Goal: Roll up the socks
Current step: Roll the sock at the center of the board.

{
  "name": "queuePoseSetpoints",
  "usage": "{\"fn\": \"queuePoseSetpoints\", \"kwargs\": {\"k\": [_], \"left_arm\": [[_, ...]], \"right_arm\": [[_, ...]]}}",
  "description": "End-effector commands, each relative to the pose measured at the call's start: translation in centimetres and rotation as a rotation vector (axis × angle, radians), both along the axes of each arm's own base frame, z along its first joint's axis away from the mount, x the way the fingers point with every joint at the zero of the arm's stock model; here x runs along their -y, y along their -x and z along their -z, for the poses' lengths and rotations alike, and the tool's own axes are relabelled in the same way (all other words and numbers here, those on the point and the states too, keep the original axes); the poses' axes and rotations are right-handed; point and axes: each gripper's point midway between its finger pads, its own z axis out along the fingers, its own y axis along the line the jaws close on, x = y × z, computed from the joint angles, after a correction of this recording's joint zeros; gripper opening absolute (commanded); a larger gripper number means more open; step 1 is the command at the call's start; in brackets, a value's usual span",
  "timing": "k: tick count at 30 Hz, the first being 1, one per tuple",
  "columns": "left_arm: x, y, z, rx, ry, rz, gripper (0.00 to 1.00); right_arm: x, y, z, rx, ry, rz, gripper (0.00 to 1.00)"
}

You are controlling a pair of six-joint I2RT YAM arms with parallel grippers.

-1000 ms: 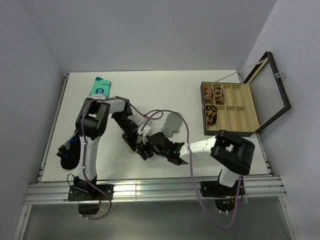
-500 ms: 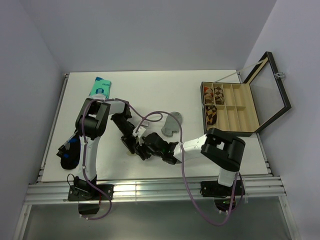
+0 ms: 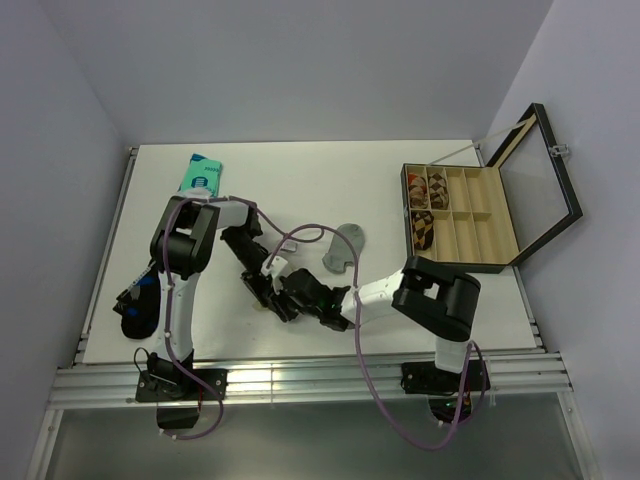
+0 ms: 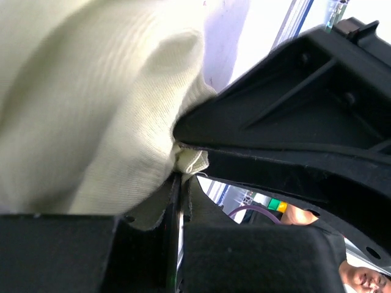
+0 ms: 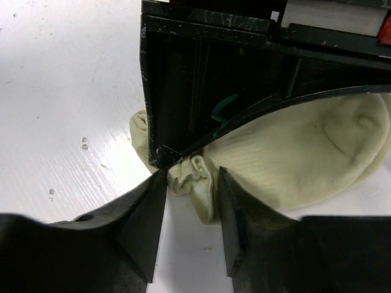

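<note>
Right wrist: beige sock (image 5: 293, 165) fold between part-open right pincer (image 5: 191, 175); left pincer (image 4: 178, 198) clamps it

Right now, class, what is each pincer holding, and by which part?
The left pincer pinches a bunched edge of the pale sock. The right pincer straddles that edge, jaws apart, gripping nothing yet.

The top camera sits high above and behind the arm bases (image 3: 168, 385), looking down over the whole flat white table (image 3: 300, 180) from afar. The left wrist camera is jammed against a pale cream knitted sock (image 4: 85, 97), very close. The right wrist camera looks steeply down between its black fingers (image 5: 137, 232) at the tabletop, also near. Both wrist views share that sock, probably the same bunched end.
</note>
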Motion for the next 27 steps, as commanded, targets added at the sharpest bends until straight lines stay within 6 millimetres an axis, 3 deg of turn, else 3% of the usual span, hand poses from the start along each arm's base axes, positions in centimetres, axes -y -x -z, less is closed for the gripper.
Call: {"fn": "queuePoseSetpoints", "kwargs": {"k": [1,7,11,17,21,26,27], "left_arm": [[0.5,-0.5,-1.9,0.039,0.048,-0.011,0.08],[0.8,-0.3,-2.5,0.037,0.070,-0.029,0.12],[1.2,-1.3,-3.3,0.058,0.091,-0.095,0.18],[1.6,-1.9,-4.9,0.135,0.121,-0.159,0.31],[1.3,-2.8,-5.6,0.228,0.113,-0.185,0.32],[0.1,-5.5,-6.9,0.475,0.049,-0.246,0.33],[-0.4,-7.2,-6.7,0.590,0.013,-0.250,0.33]], "right_arm": [[-1.2,-0.8,-0.3,0.005,-0.036,0.046,0.41],[-0.7,-1.3,0.9,-0.026,-0.032,0.121,0.14],[0.1,-1.0,1.5,-0.067,-0.049,0.148,0.03],[1.3,-0.4,2.1,-0.158,-0.115,0.143,0.00],[1.6,0.0,1.7,-0.222,-0.197,0.105,0.00],[2.8,0.3,1.8,-0.372,-0.288,0.065,0.00],[3.2,0.1,1.7,-0.409,-0.303,0.050,0.00]]}}
